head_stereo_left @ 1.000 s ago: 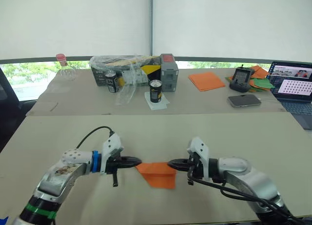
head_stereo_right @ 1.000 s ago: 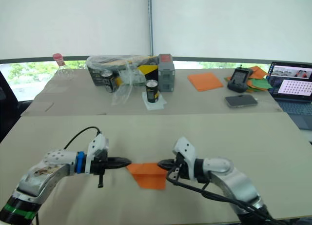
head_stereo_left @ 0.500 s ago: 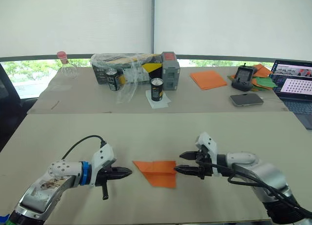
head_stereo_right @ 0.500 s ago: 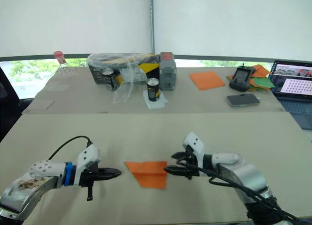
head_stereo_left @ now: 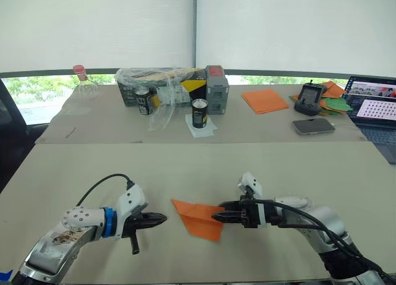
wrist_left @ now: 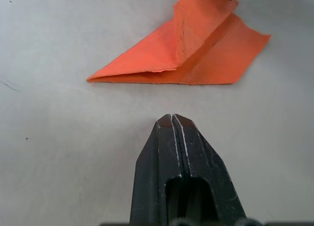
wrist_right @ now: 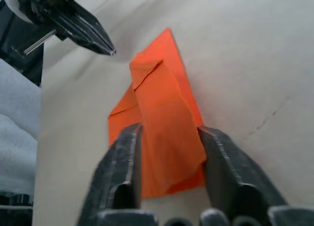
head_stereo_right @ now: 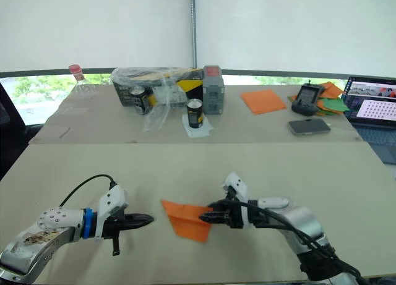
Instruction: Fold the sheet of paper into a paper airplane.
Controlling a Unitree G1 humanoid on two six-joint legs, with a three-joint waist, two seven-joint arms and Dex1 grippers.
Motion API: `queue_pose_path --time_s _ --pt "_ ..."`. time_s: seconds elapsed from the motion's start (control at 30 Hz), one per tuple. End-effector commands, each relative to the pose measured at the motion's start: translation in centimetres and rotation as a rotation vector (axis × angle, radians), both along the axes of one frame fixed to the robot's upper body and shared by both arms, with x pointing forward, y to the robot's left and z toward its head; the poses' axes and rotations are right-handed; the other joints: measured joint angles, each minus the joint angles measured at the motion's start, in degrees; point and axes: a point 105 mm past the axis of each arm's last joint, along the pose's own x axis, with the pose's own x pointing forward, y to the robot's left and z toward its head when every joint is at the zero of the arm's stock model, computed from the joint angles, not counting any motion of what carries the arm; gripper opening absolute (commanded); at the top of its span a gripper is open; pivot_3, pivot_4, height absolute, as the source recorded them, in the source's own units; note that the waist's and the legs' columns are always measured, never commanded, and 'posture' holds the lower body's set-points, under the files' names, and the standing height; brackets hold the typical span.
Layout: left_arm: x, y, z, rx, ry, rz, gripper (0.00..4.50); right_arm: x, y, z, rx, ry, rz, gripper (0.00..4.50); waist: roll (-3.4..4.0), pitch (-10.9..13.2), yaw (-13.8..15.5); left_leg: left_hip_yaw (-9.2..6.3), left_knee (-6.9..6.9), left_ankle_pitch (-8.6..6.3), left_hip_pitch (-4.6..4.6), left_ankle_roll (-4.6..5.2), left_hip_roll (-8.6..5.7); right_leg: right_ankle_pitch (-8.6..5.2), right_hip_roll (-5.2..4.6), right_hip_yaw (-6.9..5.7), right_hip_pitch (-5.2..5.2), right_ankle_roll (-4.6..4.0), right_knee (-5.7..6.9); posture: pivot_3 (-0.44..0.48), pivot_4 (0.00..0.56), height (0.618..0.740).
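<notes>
The paper airplane (head_stereo_left: pixel 198 218) is an orange folded wedge lying on the near beige table (head_stereo_left: pixel 204 167), its pointed nose toward my left gripper. My left gripper (head_stereo_left: pixel 164 219) is shut and empty, its tip a short way from the nose of the paper airplane (wrist_left: pixel 196 64). My right gripper (head_stereo_left: pixel 215 216) is at the wedge's wide end. In the right wrist view my right gripper (wrist_right: pixel 169 130) is open, its fingers (wrist_right: pixel 125 152) standing either side of the raised middle flap of the paper airplane (wrist_right: pixel 162 123) and touching its edges. That flap lifts off the table.
On the far table stand a plastic-wrapped box (head_stereo_left: pixel 162 90), two cans (head_stereo_left: pixel 198 114), a grey box (head_stereo_left: pixel 216 90), a bottle (head_stereo_left: pixel 81 84), a stack of orange sheets (head_stereo_left: pixel 262 101), a phone (head_stereo_left: pixel 311 126), a handheld device (head_stereo_left: pixel 308 98), green and orange papers (head_stereo_left: pixel 334 103) and a laptop (head_stereo_left: pixel 371 109).
My right gripper turned and moved in onto the airplane's wide end, and the flap there has lifted. My left gripper drew back from the nose and stays shut.
</notes>
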Motion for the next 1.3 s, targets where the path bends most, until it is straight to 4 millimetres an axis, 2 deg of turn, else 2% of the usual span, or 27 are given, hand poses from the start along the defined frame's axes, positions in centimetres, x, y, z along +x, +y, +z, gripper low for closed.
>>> queue_pose_path --time_s 0.03,0.07,0.17,0.3,0.47,0.6,0.67,0.73,0.83,0.93,1.1,1.2,1.23,1.27,1.3 --pt "0.4 -0.6 0.2 -0.003 -0.033 -0.012 0.0 -0.3 0.2 0.5 0.017 -0.04 0.04 0.37 0.0 0.0 0.0 0.0 0.0 0.0 0.0 0.0 0.0 0.0 0.01 0.0 0.0 0.0 0.0 0.0 0.15 0.74" --pt "0.4 -0.6 0.1 -0.007 -0.033 -0.012 0.0 -0.3 0.2 0.7 0.023 -0.039 0.044 0.03 0.0 0.0 0.0 0.0 0.0 0.0 0.0 0.0 -0.01 0.0 0.0 0.0 0.0 0.0 0.02 0.0 0.15 0.74" --pt "0.6 -0.7 0.1 -0.013 -0.034 -0.008 0.0 -0.5 0.0 1.6 0.035 -0.046 0.066 0.01 0.0 0.0 0.0 0.0 0.01 0.01 -0.01 -0.01 -0.01 0.0 0.0 0.0 -0.01 0.0 0.02 0.0 0.15 0.74" --pt "0.9 -0.5 -0.2 -0.011 -0.036 0.002 0.0 -0.1 -0.2 4.5 0.067 -0.158 0.143 0.01 0.0 0.0 -0.1 0.01 0.04 0.01 -0.02 -0.01 -0.02 0.0 0.0 0.0 -0.02 0.0 0.04 0.0 0.15 0.74" --pt "1.1 -0.6 -0.4 -0.03 -0.027 0.01 0.0 3.4 -0.4 9.2 0.011 -0.46 0.16 0.01 0.01 0.0 -0.3 0.06 0.08 0.03 0.0 -0.04 -0.01 0.03 0.05 0.02 -0.08 -0.03 0.13 0.0 0.15 0.74" --pt "1.4 -0.4 -0.4 -0.03 -0.032 0.022 0.0 4.8 -0.3 11.2 -0.057 -0.683 0.195 0.01 0.01 0.0 0.0 0.06 0.09 0.05 -0.09 -0.08 -0.03 0.03 0.07 -0.03 -0.2 -0.03 0.15 0.0 0.15 0.74" --pt "1.4 -0.3 -0.4 -0.032 -0.033 0.029 0.0 5.3 -0.2 11.6 -0.096 -0.799 0.204 0.01 0.01 0.0 0.0 0.07 0.14 0.09 -0.41 -0.14 -0.01 0.04 0.03 -0.01 -0.54 -0.03 0.23 0.0 0.15 0.74" --pt "1.4 -0.3 -0.5 -0.031 -0.033 0.032 0.0 5.6 -0.1 11.3 -0.164 -0.933 0.229 0.01 0.01 0.0 0.0 0.09 0.45 0.13 -0.63 -0.21 -0.02 0.05 0.02 0.01 -0.76 -0.02 0.69 0.0 0.15 0.74" --pt "1.2 -0.2 -0.6 -0.028 -0.031 0.032 0.0 5.0 0.4 9.8 -0.217 -1.073 0.275 0.01 0.01 0.0 0.0 0.13 0.56 0.13 -0.64 -0.21 -0.04 0.04 -0.01 0.04 -0.75 -0.02 0.61 0.0 0.15 0.74" --pt "1.1 -0.1 -0.8 -0.028 -0.023 0.035 0.0 3.1 0.9 6.3 -0.31 -1.206 0.402 0.01 0.01 0.0 0.1 0.12 0.68 0.12 -0.62 -0.2 -0.03 0.04 0.01 0.03 -0.71 -0.02 0.66 0.0 0.15 0.74" --pt "0.2 -0.6 -1.5 -0.03 0.016 0.007 0.0 1.8 0.1 1.4 -0.4 -1.33 0.359 0.01 0.01 0.0 0.0 0.19 0.81 0.12 -0.57 -0.2 -0.06 0.04 0.01 0.12 -0.72 -0.02 0.88 0.0 0.15 0.74" --pt "0.4 -0.5 -1.4 -0.037 0.024 0.012 0.0 0.5 -0.4 -0.4 -0.409 -1.354 0.382 0.01 0.01 0.0 0.0 0.24 0.84 0.12 -0.48 -0.2 -0.14 0.05 0.02 0.16 -0.65 -0.03 0.92 0.0 0.15 0.74" --pt "0.5 -0.5 -1.5 -0.036 0.027 0.008 0.0 0.1 -0.5 -0.3 -0.384 -1.356 0.365 0.47 0.01 0.0 0.0 0.24 0.84 0.12 -0.39 -0.2 -0.13 0.05 0.03 0.17 -0.59 -0.03 0.95 0.0 0.15 0.74" --pt "0.5 -0.6 -1.5 -0.036 0.029 0.004 0.0 -0.2 -0.4 -0.1 -0.366 -1.367 0.354 0.6 0.01 0.0 0.0 0.24 0.83 0.12 -0.34 -0.2 -0.11 0.05 0.05 0.16 -0.54 -0.03 0.95 0.0 0.15 0.74" --pt "0.6 -0.6 -1.5 -0.036 0.031 0.0 0.0 -0.3 -0.4 0.3 -0.347 -1.376 0.339 0.92 0.01 0.0 0.0 0.22 0.83 0.12 -0.28 -0.2 -0.09 0.05 0.09 0.15 -0.48 -0.03 0.95 0.0 0.15 0.74"
